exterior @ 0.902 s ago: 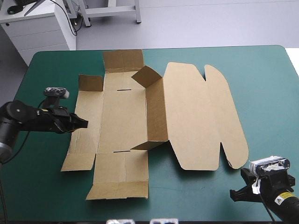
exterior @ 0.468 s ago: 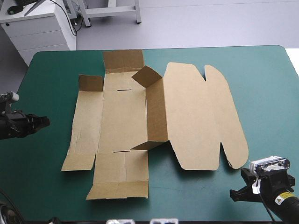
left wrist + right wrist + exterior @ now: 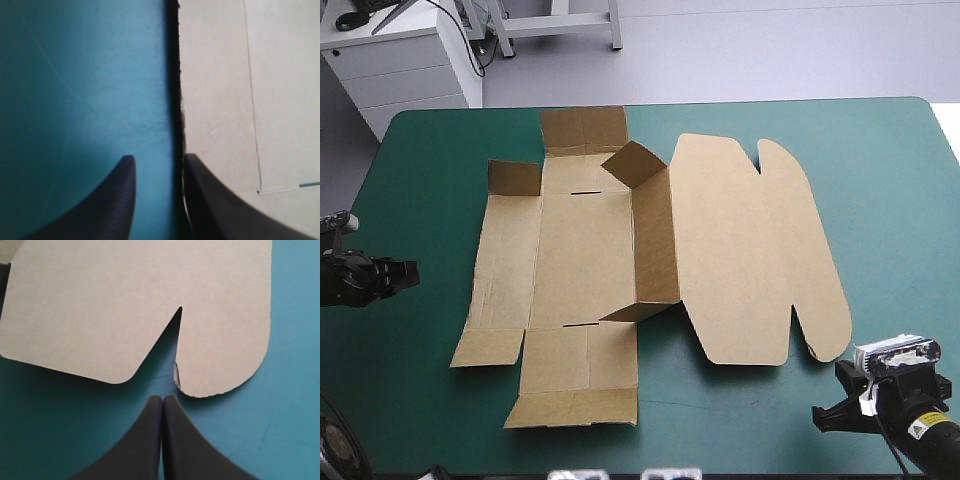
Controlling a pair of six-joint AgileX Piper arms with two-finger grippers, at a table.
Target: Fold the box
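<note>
Left end effector (image 3: 157, 156) parted, right end effector (image 3: 162, 397) closed, per wrist views only.

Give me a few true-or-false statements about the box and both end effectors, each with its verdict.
1. The right end effector is shut and holds nothing. True.
2. The left end effector is clamped on the box. False: its fingers stand apart, and the high view shows it off the board, near the table's left edge.
3. The lid slopes over the teal-green cover. True.
4. Both long walls of the box are raised. False: only the long wall beside the lid stands; the opposite long panel lies flat.
</note>
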